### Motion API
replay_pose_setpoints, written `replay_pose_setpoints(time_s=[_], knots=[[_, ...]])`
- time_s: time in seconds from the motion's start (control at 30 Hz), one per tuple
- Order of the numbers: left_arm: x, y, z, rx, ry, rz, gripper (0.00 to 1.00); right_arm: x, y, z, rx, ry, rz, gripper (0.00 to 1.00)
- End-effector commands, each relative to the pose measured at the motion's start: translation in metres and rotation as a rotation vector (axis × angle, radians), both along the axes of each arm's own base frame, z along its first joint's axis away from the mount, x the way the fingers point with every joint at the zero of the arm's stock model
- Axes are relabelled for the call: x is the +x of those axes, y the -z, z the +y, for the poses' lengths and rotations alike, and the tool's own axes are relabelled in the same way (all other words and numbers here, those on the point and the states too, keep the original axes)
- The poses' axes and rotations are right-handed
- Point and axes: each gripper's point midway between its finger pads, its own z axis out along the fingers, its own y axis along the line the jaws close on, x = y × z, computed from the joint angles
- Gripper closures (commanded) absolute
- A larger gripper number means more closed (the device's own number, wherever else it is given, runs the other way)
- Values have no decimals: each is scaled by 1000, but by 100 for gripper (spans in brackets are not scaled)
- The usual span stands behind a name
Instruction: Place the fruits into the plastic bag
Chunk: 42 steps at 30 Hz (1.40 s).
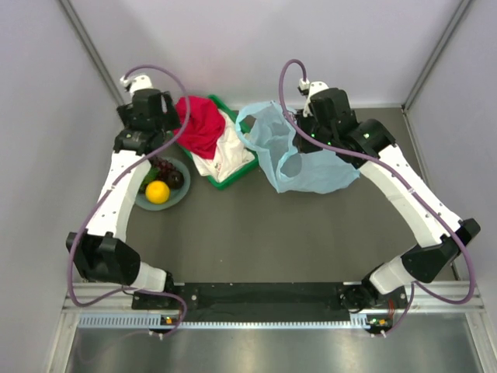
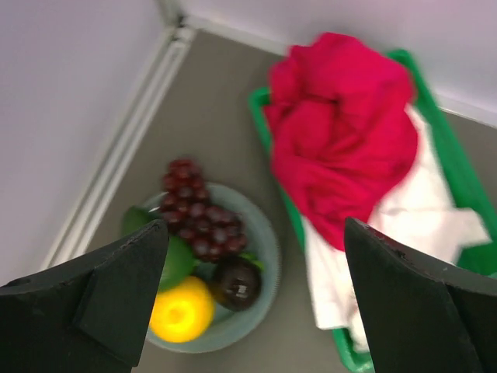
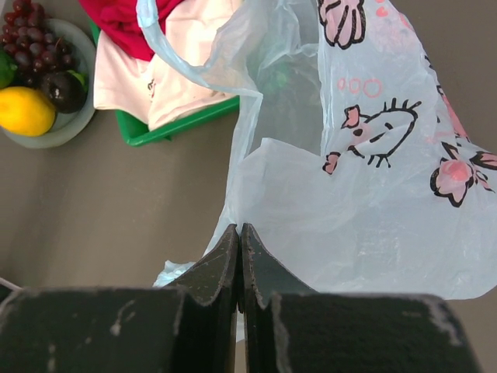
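Top external view: fruits point(image 1: 161, 183) all on plate point(image 1: 175, 200), left of frame, none visible in plastic bag point(image 1: 308, 169); left pincer point(image 2: 255, 233) wide open, empty; right pincer point(image 3: 239, 230) closed, apparently pinching bag edge.

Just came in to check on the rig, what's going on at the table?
The right gripper is shut on the edge of the light-blue plastic bag, holding it up. The left gripper hangs open above the plate, where the citrus, grapes, green fruit and dark round fruit all lie. None is picked up yet.
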Motion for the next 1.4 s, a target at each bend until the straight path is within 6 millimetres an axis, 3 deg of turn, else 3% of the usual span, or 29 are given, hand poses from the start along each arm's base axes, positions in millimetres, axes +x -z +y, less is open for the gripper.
replay_pose_setpoints(time_s=[0.0, 0.1, 0.27, 0.37, 0.6, 0.9, 1.37], knots=[[-31, 32, 74, -45, -280, 116, 1, 0, -14, 1, 62, 7, -34, 100], [-36, 41, 89, -148, -321, 101, 1, 0, -13, 0, 61, 8, -34, 100], [-51, 76, 113, -295, -395, 131, 1, -1, -14, -2, 79, 12, -45, 100], [-47, 84, 119, -308, -371, 135, 1, 2, -14, -6, 85, 20, -44, 100], [-54, 143, 120, -481, -389, 227, 1, 9, -17, -12, 101, 24, -50, 100], [-44, 172, 112, -602, -382, 229, 1, 18, -21, -15, 91, -3, -46, 100], [-39, 187, 118, -606, -425, 234, 1, 30, -21, -16, 70, -30, -42, 100]])
